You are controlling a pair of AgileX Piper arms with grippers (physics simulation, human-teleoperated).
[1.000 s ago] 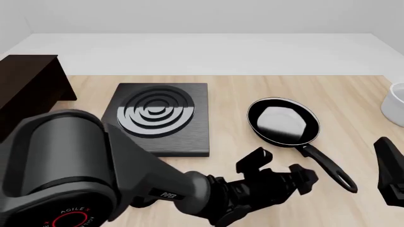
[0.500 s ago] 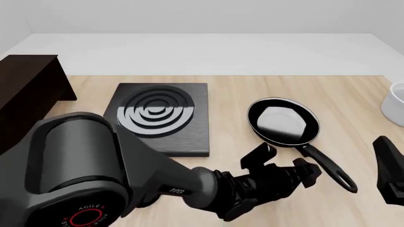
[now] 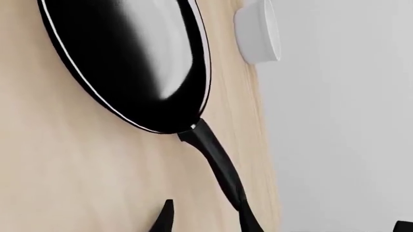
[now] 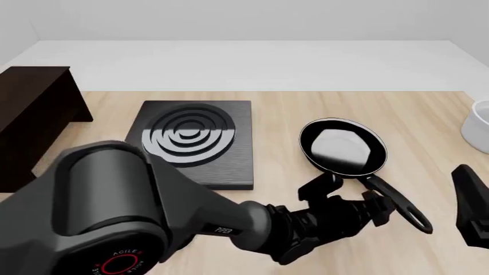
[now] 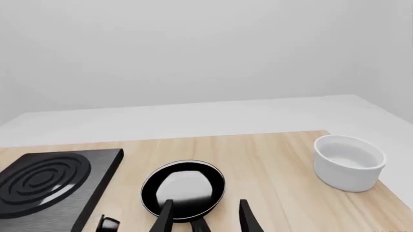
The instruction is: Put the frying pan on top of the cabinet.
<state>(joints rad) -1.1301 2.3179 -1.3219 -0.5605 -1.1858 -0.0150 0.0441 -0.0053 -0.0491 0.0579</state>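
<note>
Lying just ahead of the open left gripper, frying pan.

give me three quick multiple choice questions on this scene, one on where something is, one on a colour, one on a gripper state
1. Where does the frying pan rest?
A. on the table, right of the stove plate
B. on top of the cabinet
C. on the stove plate

2. What colour is the bowl at the table's right edge?
A. red
B. white
C. dark brown

3. How is the left gripper set?
A. shut on the pan's handle
B. shut on nothing
C. open, close to the pan's handle

Answers:
1 A, the pan sits on bare wood beside the plate.
2 B, the right wrist view shows it plainly white.
3 C, the front view shows its fingers spread, not clamped on the handle.
</note>
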